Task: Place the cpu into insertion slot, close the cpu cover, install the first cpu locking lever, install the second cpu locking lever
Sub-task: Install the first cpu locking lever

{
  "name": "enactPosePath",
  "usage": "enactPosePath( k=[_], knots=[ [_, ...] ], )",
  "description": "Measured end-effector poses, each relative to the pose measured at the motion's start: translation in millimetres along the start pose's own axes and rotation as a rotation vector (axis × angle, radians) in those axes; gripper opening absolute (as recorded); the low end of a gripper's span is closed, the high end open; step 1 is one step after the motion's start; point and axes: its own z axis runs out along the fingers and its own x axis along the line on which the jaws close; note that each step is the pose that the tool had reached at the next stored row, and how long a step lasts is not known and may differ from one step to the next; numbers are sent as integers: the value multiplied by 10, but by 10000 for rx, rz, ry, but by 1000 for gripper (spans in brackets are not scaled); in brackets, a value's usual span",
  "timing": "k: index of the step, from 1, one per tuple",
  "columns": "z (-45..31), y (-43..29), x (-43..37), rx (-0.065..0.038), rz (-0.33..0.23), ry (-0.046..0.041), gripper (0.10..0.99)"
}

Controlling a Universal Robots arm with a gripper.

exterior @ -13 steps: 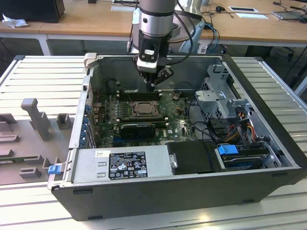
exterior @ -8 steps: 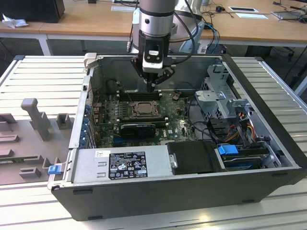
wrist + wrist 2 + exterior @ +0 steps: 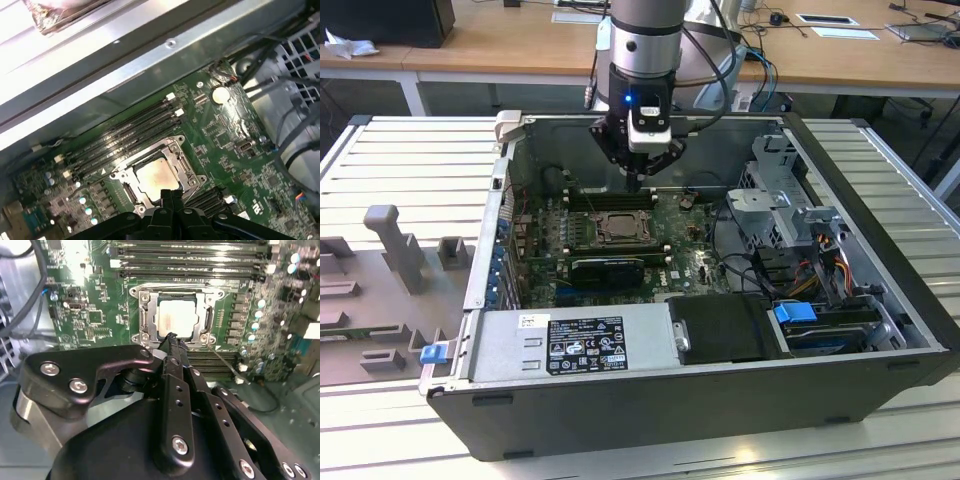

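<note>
Black gripper (image 3: 172, 340) linkage sits nearest in the second wrist view. Its jaws are pressed together on nothing, and their tips hang over the near edge of the insertion slot (image 3: 150, 322). The cpu (image 3: 177, 315) lies flat inside, and the cpu cover (image 3: 172, 290) seems to be lowered around it; I cannot tell whether it is latched. The chip looks light, stiff and easily damaged, best taken by its edges. The cover is thin, springy sheet metal, best pushed on its frame. The green motherboard (image 3: 90, 320) sits deep in an open computer case (image 3: 720, 400) with cramped walls, on a ribbed metal tabletop (image 3: 410, 150).
</note>
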Motion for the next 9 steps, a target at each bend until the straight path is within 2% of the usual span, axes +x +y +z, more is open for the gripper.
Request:
enactPosePath(
  k=[4, 9],
  knots=[
    [1, 0, 0, 2, -715, 3, 106],
    [2, 0, 0, -1, -2010, -4, 106]
  ],
)
